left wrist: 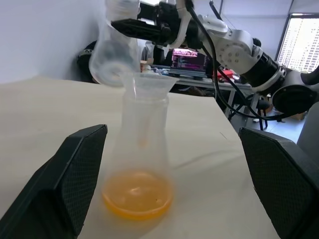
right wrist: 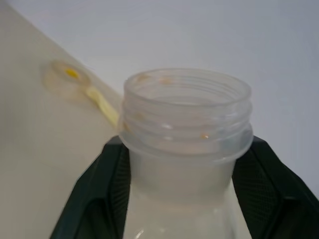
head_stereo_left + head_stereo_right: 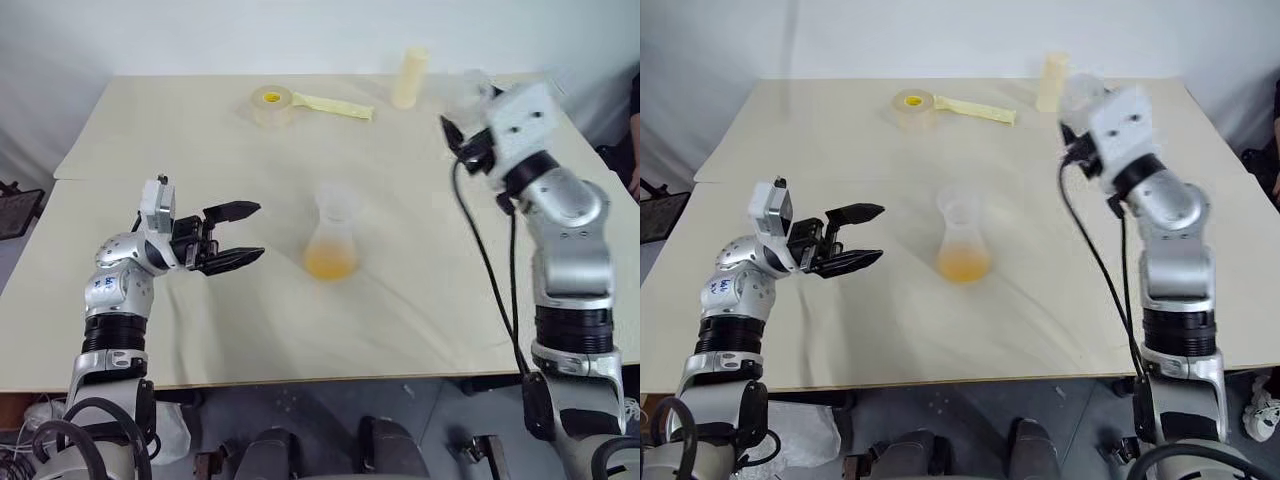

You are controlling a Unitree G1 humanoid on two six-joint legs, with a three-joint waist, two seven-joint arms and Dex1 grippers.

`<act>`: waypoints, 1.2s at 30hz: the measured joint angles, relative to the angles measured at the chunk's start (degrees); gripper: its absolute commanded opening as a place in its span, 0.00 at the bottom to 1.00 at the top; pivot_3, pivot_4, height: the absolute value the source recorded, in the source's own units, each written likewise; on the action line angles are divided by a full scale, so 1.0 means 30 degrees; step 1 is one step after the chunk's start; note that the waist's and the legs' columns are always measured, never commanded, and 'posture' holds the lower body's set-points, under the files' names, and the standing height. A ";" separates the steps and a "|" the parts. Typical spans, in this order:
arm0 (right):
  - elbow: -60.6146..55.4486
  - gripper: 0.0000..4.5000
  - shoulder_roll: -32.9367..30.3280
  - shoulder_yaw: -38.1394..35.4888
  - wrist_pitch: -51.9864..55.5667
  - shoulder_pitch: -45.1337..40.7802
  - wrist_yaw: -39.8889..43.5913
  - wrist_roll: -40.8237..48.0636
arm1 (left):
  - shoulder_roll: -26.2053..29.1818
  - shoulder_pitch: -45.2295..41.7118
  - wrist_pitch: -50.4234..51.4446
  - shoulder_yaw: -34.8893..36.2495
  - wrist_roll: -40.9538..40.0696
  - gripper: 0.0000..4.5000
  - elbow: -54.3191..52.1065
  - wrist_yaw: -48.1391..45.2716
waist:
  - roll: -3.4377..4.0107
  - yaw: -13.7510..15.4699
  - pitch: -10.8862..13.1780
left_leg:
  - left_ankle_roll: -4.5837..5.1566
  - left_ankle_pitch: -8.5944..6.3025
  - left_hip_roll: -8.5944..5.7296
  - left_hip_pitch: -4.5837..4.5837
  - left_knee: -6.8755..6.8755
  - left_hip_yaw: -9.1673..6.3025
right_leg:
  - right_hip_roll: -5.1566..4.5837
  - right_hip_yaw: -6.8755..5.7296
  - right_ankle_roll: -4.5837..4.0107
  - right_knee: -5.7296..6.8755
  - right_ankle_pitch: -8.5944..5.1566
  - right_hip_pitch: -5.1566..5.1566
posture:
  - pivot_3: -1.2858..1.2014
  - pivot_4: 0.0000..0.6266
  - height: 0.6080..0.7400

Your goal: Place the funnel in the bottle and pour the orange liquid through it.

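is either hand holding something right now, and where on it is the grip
The right hand is shut on a clear threaded-neck pouring vessel, gripped just below its neck rim. The left hand is open, holding nothing, beside the bottle.

Head stereo pair looking down over the table (image 3: 250, 330), left wrist camera close on the bottle (image 1: 142, 164), also visible from above

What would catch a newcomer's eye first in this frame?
The orange liquid pooled in the clear bottle at mid-table stands out first, with the funnel seated in the bottle's neck. To its left the left gripper is open toward it, apart from it. On the right, the right gripper is shut on a clear pouring vessel, held above the table.
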 measured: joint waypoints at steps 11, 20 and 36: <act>0.2350 0.54 0.0998 -0.5440 0.1024 0.2408 -0.2262 0.4558 | -0.0045 -0.0136 0.0016 -0.0257 0.0642 1.00 0.0333 0.0753 | 0.0002 -0.0039 0.0001 | -0.0001 0.0000 -0.0006 0.0010 -0.0014 0.0038 | -0.0002 0.0018 0.0000 -0.0013 0.0000 -0.0010 | 0.52 0.24 1.00; 0.3184 0.99 0.0996 -0.5065 -0.0211 0.2898 -0.2379 0.5057 | 0.0142 -0.0166 0.0069 -0.0544 0.2144 1.00 0.0357 0.3023 | 0.0005 -0.0048 0.0002 | 0.0000 0.0000 0.0000 0.0023 -0.0018 0.0059 | -0.0002 0.0022 0.0000 -0.0008 0.0000 -0.0017 | 0.52 0.24 1.00; 0.3170 1.00 -0.0466 -0.4559 -0.1238 0.1311 -0.2081 0.5897 | 0.1266 0.0808 0.3704 -0.1113 0.2524 1.00 -0.2291 0.5065 | 0.0008 -0.0040 0.0004 | 0.0000 0.0000 0.0000 0.0021 -0.0013 0.0050 | -0.0007 0.0028 0.0000 -0.0007 0.0000 -0.0015 | 0.52 0.24 1.00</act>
